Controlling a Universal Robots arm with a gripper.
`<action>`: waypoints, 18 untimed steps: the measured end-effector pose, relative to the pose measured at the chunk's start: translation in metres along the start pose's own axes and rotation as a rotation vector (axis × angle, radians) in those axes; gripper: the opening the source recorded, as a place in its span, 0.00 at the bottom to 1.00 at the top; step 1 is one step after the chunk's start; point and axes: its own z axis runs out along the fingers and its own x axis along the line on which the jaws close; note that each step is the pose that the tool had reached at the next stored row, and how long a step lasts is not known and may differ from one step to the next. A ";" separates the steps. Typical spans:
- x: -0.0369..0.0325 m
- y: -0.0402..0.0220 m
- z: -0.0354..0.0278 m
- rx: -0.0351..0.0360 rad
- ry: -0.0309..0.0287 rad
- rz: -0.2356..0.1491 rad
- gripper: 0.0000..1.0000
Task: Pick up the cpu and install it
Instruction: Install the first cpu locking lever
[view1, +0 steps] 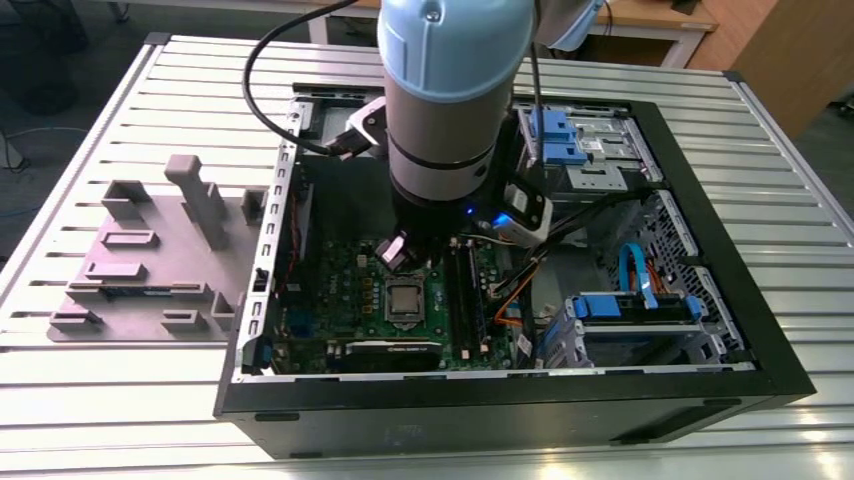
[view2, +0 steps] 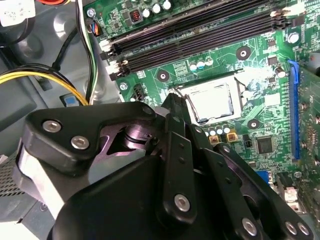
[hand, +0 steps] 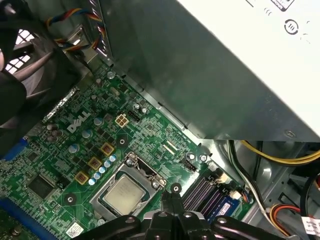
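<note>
The cpu (view1: 404, 297) sits in the socket (view1: 387, 312), centre of the exterior view, on the green motherboard (view1: 350, 285) inside the open case (view1: 507, 405); the gripper (hand: 170, 197) hangs just above it, jaws pressed together on nothing. Risks, as judged: the chip unseated or skewed in its frame would bend pins; a low fingertip could snag the socket latch.

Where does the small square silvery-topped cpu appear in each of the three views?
Exterior view: the small square silvery-topped cpu sits in its socket on the green motherboard, below the arm.
Second wrist view: cpu beyond the gripper.
First wrist view: cpu.
Shared landmark: the black memory slots.
</note>
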 end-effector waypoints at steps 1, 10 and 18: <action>0.0001 0.0000 0.0006 0.0009 -0.0003 0.005 0.11; 0.0012 -0.0005 0.0073 0.0187 0.0015 0.073 0.11; 0.0023 0.0019 0.0097 0.0251 0.0030 0.091 0.11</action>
